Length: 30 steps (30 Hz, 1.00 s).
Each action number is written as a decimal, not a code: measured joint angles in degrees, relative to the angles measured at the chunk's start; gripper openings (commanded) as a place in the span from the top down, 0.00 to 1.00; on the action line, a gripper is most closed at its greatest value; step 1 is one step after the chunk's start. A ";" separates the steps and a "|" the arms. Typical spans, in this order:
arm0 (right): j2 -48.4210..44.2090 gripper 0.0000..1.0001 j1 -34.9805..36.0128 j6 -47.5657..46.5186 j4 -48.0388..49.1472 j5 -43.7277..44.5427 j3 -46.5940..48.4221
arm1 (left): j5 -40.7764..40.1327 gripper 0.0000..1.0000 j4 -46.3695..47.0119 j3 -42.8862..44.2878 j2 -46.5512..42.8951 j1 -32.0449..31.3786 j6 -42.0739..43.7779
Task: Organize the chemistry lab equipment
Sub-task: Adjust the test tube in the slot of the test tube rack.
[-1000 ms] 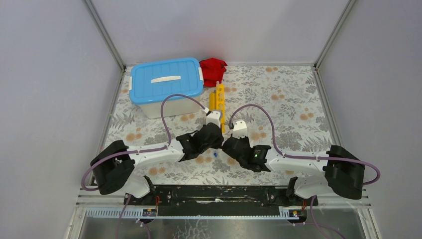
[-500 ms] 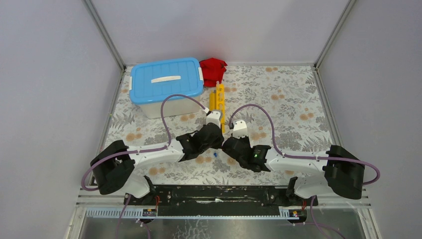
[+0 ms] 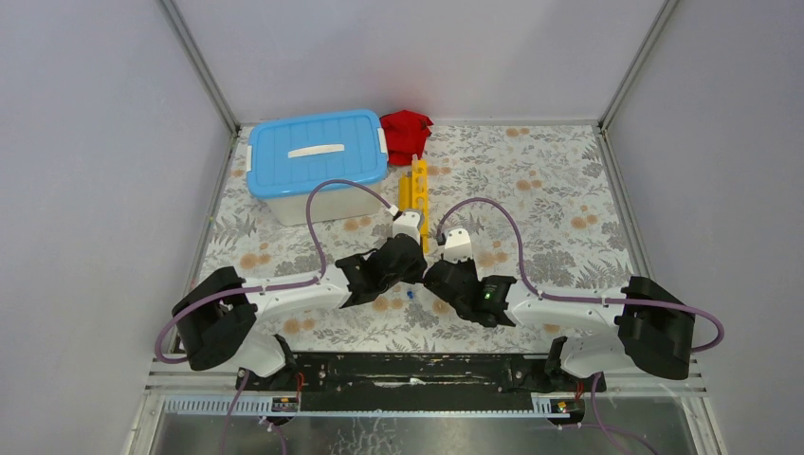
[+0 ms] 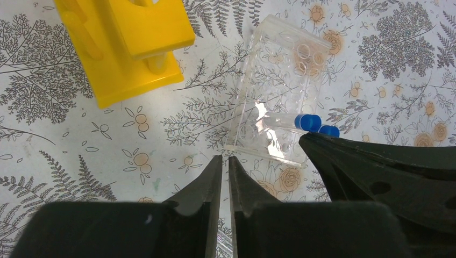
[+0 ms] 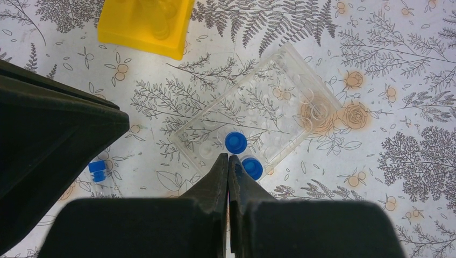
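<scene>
In the left wrist view, the clear tube holder lies flat on the flowered table, just beyond my left gripper. That gripper is shut to a thin slit with nothing showing between its tips. Two blue-capped tubes stand in the holder's near end. My right gripper is shut and hangs over that same end of the clear holder, its tips between the two blue caps. One loose blue-capped tube lies on the table to the left. The yellow rack lies behind both grippers.
The white tub with its blue lid stands shut at the back left, with a red cloth beside it. The two arms meet wrist to wrist at the table's middle, hiding the holder from above. The loose tube lies between them.
</scene>
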 measured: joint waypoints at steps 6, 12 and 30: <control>-0.02 1.00 -0.55 -0.31 0.04 -0.04 0.00 | 0.02 0.84 0.07 -0.26 0.00 0.00 -0.07; 0.00 1.00 -0.98 -0.66 0.50 -0.04 0.00 | 0.02 0.84 0.26 -0.26 0.00 0.00 -0.07; 0.52 1.00 -1.99 -1.70 2.19 -0.48 0.00 | 0.04 0.84 0.74 -0.26 0.24 0.02 -0.07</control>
